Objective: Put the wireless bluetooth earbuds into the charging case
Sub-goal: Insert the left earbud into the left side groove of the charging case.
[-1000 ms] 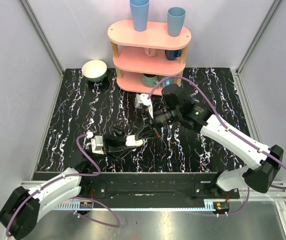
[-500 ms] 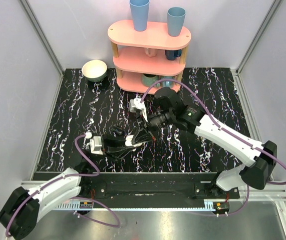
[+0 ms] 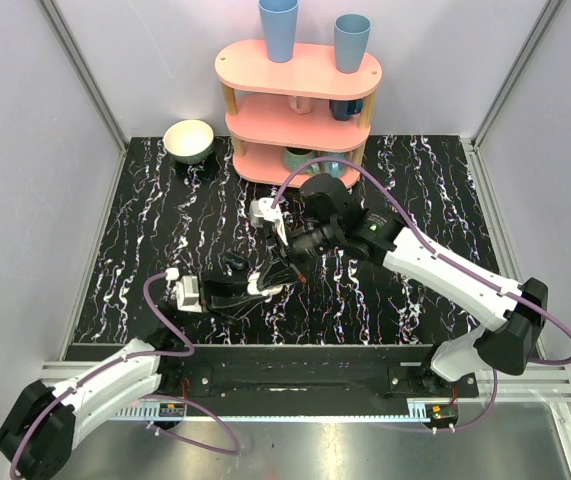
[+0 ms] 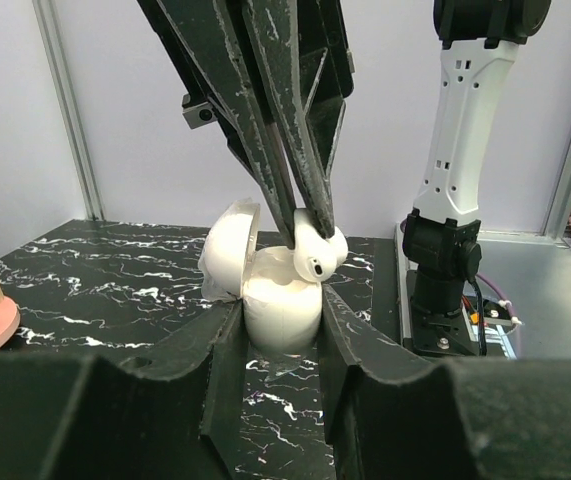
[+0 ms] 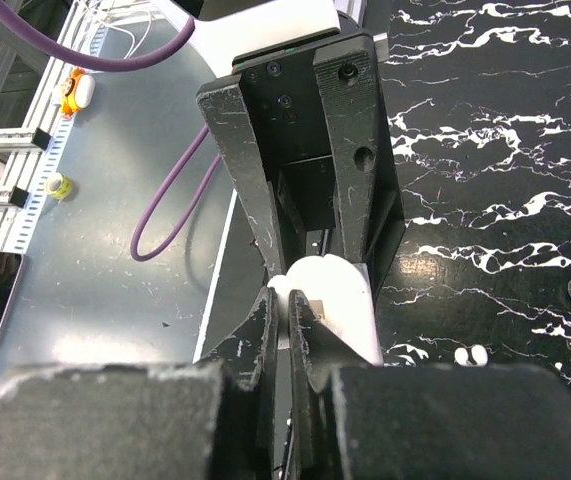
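Observation:
My left gripper (image 4: pixel 280 302) is shut on the white charging case (image 4: pixel 281 312) and holds it upright above the black marbled table, with its lid (image 4: pixel 227 248) open to the left. My right gripper (image 4: pixel 303 232) comes down from above, shut on one white earbud (image 4: pixel 319 256), which sits at the case's open top and touches its rim. In the right wrist view the right gripper (image 5: pixel 286 312) pinches the earbud (image 5: pixel 281 287) beside the case (image 5: pixel 343 295). In the top view both grippers meet over the case (image 3: pixel 265 287). The second earbud lies on the table.
A pink three-tier shelf (image 3: pixel 300 110) with blue cups stands at the back centre. A pale bowl (image 3: pixel 189 140) sits at the back left. A small dark object (image 3: pixel 233 263) lies on the table just behind the left gripper.
My right gripper has moved left and nearer with the earbud, coming down onto the open case. The left gripper has shifted slightly left, still holding the case.

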`<state>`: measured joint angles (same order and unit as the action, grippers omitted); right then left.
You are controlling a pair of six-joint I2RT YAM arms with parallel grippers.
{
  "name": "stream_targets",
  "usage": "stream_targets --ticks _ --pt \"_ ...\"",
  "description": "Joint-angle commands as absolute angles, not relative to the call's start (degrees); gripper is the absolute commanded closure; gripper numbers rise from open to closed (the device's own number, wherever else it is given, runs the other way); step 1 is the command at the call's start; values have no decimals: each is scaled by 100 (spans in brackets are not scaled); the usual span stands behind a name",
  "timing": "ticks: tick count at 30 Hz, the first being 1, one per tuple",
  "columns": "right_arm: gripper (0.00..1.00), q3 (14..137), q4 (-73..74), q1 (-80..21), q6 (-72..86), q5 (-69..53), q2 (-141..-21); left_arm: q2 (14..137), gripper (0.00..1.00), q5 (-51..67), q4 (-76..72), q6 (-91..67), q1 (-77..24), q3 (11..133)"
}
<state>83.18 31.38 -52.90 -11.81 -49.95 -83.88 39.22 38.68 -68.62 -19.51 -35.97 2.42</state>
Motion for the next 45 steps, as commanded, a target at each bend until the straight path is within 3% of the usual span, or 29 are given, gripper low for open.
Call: stream_targets --ticks 1,26,33,45 --pt "95 8604 3199 -5344 -1424 -4746 -8385 3700 100 4052 -7084 -1890 -3630 158" --pt "94 8684 3252 -5467 -1433 -4588 -8534 3841 100 4175 -7260 -1934 -3630 167" --pt "94 8868 4094 -5581 -1881 -3763 -8806 3726 100 4052 -7225 -1916 -3630 158" --pt "93 8815 4307 -5669 -2145 -3525 -8763 3674 100 3815 -7225 -1864 -3630 114"
